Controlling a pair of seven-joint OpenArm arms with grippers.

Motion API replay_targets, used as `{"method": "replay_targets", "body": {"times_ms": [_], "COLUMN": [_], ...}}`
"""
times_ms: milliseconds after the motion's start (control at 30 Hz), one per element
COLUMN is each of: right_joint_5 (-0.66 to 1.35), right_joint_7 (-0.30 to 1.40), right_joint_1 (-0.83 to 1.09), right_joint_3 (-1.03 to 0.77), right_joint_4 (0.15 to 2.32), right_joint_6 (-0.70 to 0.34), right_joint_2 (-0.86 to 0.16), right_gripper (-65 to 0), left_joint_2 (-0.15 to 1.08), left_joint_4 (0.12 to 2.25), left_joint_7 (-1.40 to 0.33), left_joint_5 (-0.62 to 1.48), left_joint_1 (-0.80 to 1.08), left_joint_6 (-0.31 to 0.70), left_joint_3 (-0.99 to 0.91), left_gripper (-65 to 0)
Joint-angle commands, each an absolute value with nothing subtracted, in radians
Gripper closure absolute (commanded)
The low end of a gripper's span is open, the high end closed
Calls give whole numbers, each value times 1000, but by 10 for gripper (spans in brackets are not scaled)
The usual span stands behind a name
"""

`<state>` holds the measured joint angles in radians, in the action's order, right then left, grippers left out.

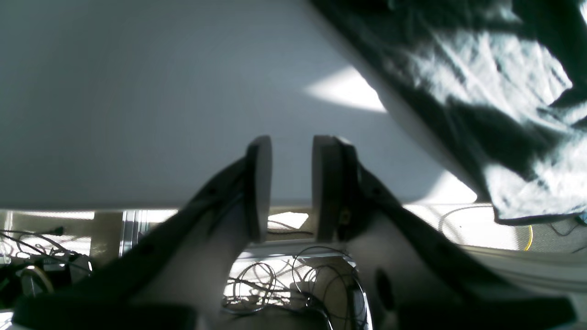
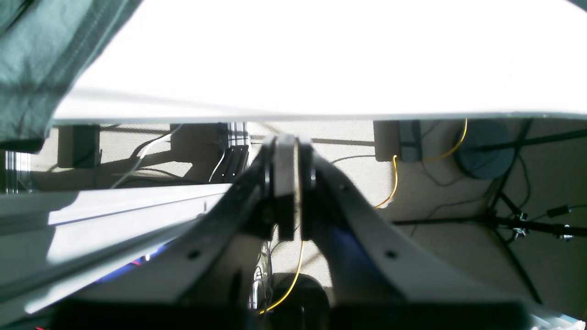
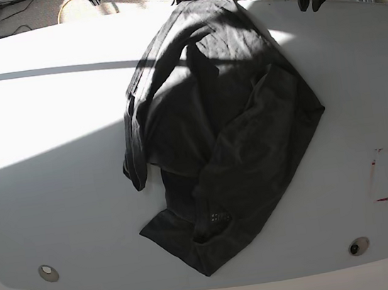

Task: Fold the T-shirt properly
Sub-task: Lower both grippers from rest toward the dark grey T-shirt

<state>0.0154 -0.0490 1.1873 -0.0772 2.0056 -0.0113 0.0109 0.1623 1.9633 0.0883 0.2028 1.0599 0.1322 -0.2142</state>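
Observation:
The dark charcoal T-shirt (image 3: 220, 127) lies crumpled in a heap in the middle of the white table (image 3: 50, 135), with a small pale mark (image 3: 218, 218) near its front end. My left gripper (image 3: 307, 0) hovers at the table's far edge, right of the shirt's far end. In the left wrist view the left gripper (image 1: 291, 143) is open and empty over bare table, with the shirt (image 1: 486, 91) off to its right. My right gripper (image 2: 292, 140) is shut and empty beyond the table's edge, with the shirt (image 2: 36, 59) at the upper left in the right wrist view.
A red-cornered rectangle mark (image 3: 385, 175) is on the table at the right. Two small round fittings (image 3: 48, 273) (image 3: 357, 246) sit near the front edge. Cables (image 1: 270, 279) and a stand (image 2: 509, 220) lie on the floor beyond the far edge.

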Motion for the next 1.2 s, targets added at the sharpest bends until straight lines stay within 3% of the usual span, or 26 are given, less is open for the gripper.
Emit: {"method": "replay_targets", "body": {"times_ms": [0,400,800,933,1167], "right_joint_5": [14,11,10,12,11], "right_joint_7": [-63,-63,-26,-6,66], "right_joint_1": [1194,1081,1001,934,807], "right_joint_3": [-80,-87,-94,-95,-101], "right_joint_4": [2014,2027,2037,2033,2045], "right_joint_6": [-13,-17,-14,-12,-24], "right_joint_2": [9,9,8,9,12], "right_gripper": [-4,-6,-140,-217,-274], "left_joint_2": [167,169,163,162,164], "left_joint_4": [1974,2007,2031,2039,2046], "left_joint_7": [99,110,142,142,152], "left_joint_5": [192,202,203,200,195], "left_joint_1": [1078,1041,986,952,924], "left_joint_6": [134,126,126,124,129], "left_joint_3": [-215,-236,-274,-266,-281], "left_gripper": [-137,-142,-209,-218,-223]}}
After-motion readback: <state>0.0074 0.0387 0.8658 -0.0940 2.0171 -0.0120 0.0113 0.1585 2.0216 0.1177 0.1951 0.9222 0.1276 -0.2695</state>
